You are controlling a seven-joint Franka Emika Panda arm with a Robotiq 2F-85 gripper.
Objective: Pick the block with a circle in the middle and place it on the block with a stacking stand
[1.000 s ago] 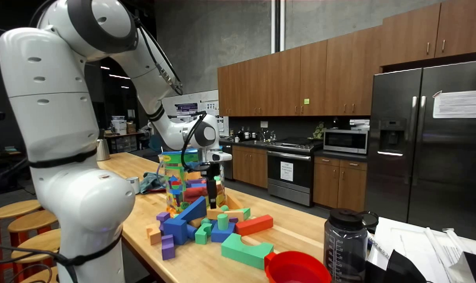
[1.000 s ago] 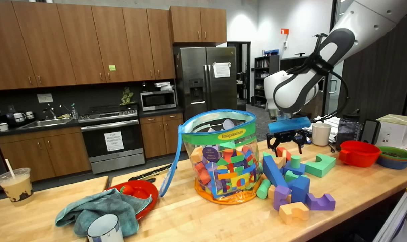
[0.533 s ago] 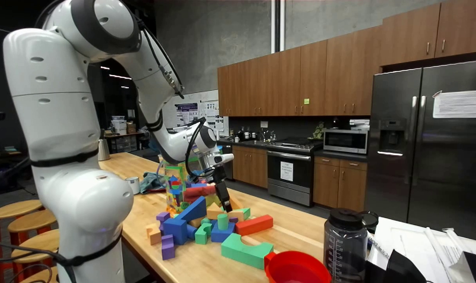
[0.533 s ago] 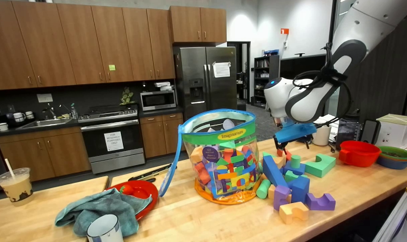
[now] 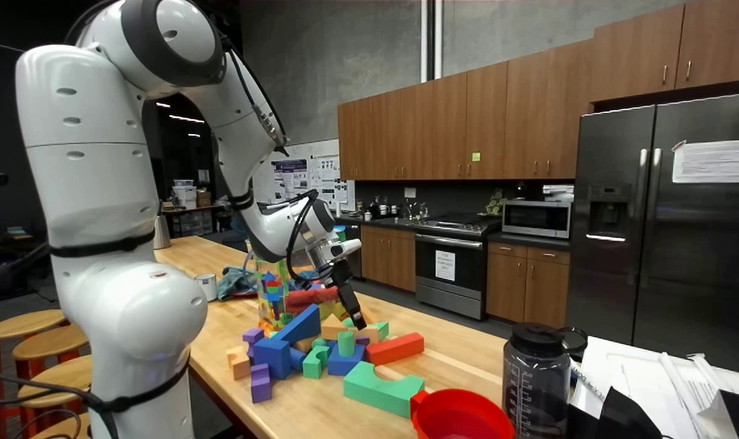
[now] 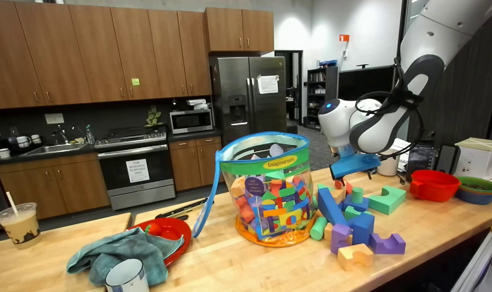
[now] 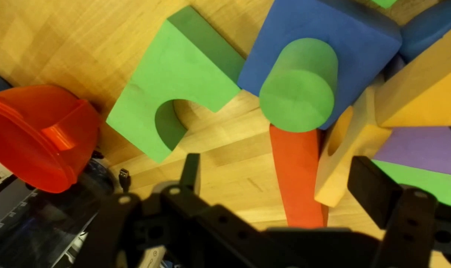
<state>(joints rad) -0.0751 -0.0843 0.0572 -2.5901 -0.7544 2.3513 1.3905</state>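
among close neighbours, a grip that could take too much

on the bench (image 6: pixel 213 267), the holed tan block (image 7: pixel 341 163), by my judgement the one with a circle in the middle, is flanked in the wrist view by a red block (image 7: pixel 298 182) and an orange wedge (image 7: pixel 426 89). the end effector (image 7: pixel 275 167) hangs tilted over the cluster, jaws spread wide, holding nothing.

both the holed tan block and the red block show between the jaws, so closing here would likely catch the pair or shove them sideways. one fingertip (image 7: pixel 374 190) overlaps the holed tan block's edge in the wrist view; whether it touches, i cannot tell. lowered there, it could press on the block or strike the purple block (image 7: pixel 421 147) just beyond.

the stacking stand (image 6: pixel 357 195), as i read it, is a green cylinder (image 7: pixel 298 100) upright on a blue block (image 7: pixel 359 48), near the target. if the green cylinder merely rests there, a bump during the lift could topple it. a slanted grip would also bring the hole down askew and snag; whether the hole would clear the cylinder cannot be judged.
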